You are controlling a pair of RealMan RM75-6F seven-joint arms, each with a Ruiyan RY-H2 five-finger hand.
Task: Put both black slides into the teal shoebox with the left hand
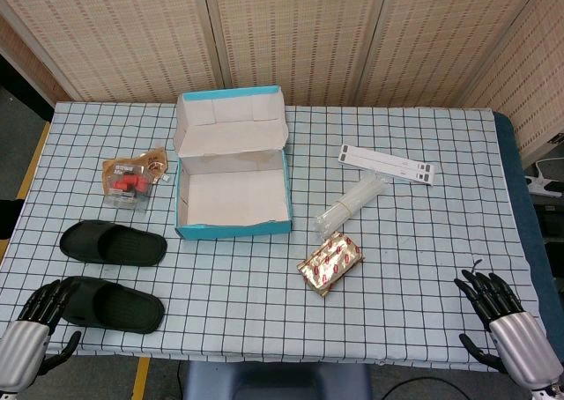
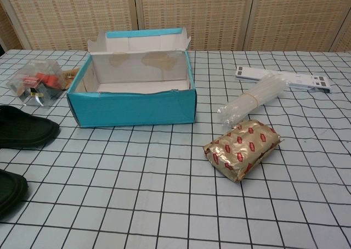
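Two black slides lie on the checked cloth at the left. The farther slide [image 1: 113, 243] [image 2: 24, 126] is left of the box's front left corner; the nearer slide [image 1: 110, 304] [image 2: 10, 190] lies by the table's front edge. The teal shoebox [image 1: 231, 226] [image 2: 134, 106] stands open and empty, its lid folded back. My left hand [image 1: 40, 316] hovers at the front left corner, fingers apart, just left of the nearer slide and holding nothing. My right hand [image 1: 498, 307] is at the front right corner, fingers spread and empty. Neither hand shows in the chest view.
A clear packet with red items [image 1: 132, 181] [image 2: 37, 84] lies left of the box. Right of the box are a bundle of clear tubes [image 1: 352, 204] [image 2: 255, 100], a white strip [image 1: 388, 164] [image 2: 282, 78] and a gold foil packet [image 1: 330, 263] [image 2: 242, 148].
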